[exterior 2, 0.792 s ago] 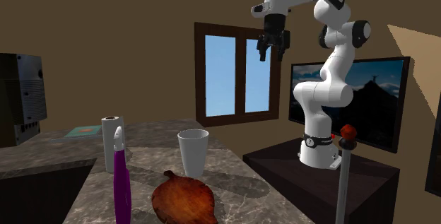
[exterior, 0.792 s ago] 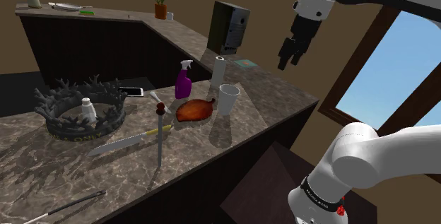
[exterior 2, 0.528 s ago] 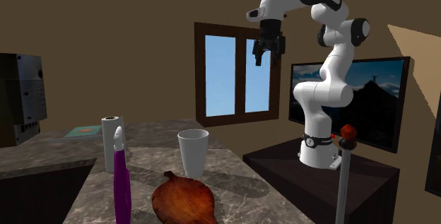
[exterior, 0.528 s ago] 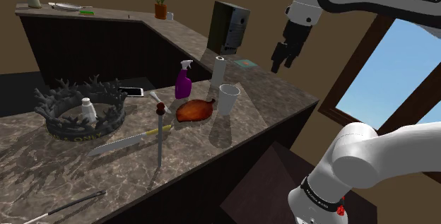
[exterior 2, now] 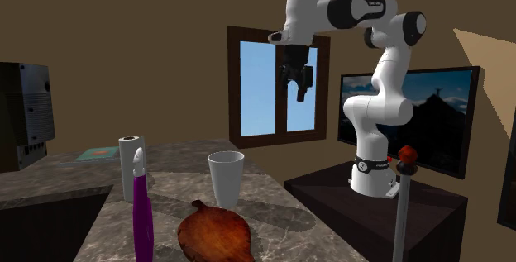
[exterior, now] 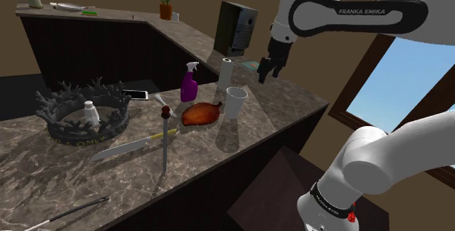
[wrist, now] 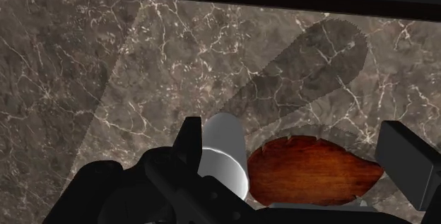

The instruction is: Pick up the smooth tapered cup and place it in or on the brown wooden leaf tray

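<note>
right, the cup (exterior: 235,102) was plain white and smooth, narrow at the foot and widening to an open rim. it stood upright on the dark marbled counter (exterior: 292,111), long axis vertical, mouth pointing up, just beside the stem end of the brown leaf tray (exterior: 201,112), which lay flat. the black pincer (exterior: 267,71) hung in the air, above and to the shoulder view's right of the cup, its fingers spread apart, gripping nothing.
</note>
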Robot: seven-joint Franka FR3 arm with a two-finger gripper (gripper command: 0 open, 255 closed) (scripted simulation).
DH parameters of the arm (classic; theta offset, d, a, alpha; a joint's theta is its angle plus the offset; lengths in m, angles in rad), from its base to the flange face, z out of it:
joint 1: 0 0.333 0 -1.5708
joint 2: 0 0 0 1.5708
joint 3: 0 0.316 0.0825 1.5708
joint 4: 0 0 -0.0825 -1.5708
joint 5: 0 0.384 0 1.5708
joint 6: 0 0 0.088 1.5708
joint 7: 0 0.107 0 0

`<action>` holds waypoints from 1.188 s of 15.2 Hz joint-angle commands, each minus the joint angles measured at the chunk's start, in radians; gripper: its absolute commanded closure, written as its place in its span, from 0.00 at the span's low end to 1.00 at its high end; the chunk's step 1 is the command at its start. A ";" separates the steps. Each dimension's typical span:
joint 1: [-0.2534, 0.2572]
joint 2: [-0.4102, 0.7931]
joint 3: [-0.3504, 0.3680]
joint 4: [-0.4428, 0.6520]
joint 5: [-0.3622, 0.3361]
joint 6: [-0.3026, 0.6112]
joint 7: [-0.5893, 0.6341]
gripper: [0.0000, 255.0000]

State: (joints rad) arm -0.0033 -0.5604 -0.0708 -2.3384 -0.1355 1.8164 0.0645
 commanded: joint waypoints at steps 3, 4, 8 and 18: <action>-0.003 0.138 -0.017 0.014 -0.015 0.129 -0.011 0.00; -0.004 0.172 -0.020 0.020 -0.018 0.158 -0.012 0.00; -0.006 0.312 -0.030 0.059 -0.027 0.263 -0.018 0.00; -0.015 0.683 -0.046 0.249 -0.032 0.454 -0.037 0.00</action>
State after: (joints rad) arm -0.0168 0.0777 -0.1157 -2.1148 -0.1679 2.2490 0.0296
